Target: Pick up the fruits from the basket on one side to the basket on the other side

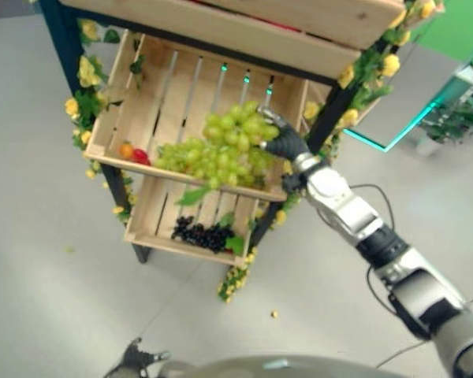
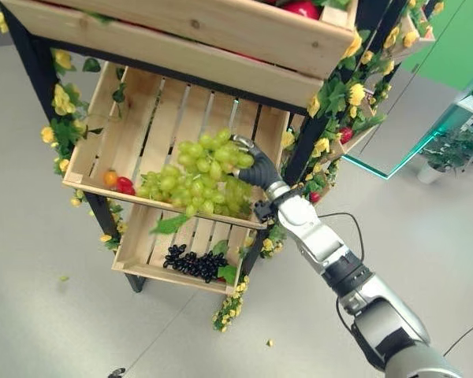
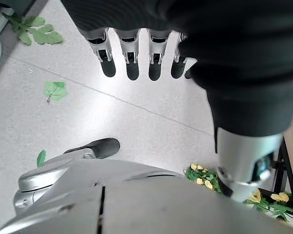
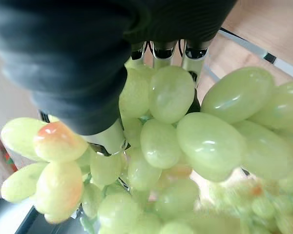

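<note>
**Right hand on the green grapes at the middle crate**

The left hand (image 3: 136, 58) hangs low over the floor, fingers straight. The right hand (image 2: 256, 169) curls around the green grapes (image 2: 193, 185), which it holds up over another green bunch in the middle wooden crate (image 2: 126, 118). Black grapes (image 2: 191, 263) lie in the lower crate (image 2: 142, 264).

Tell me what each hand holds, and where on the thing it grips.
The right hand is curled on the green grapes at the bunch's upper right end, over the middle crate. The left hand holds nothing, fingers straight.
</note>
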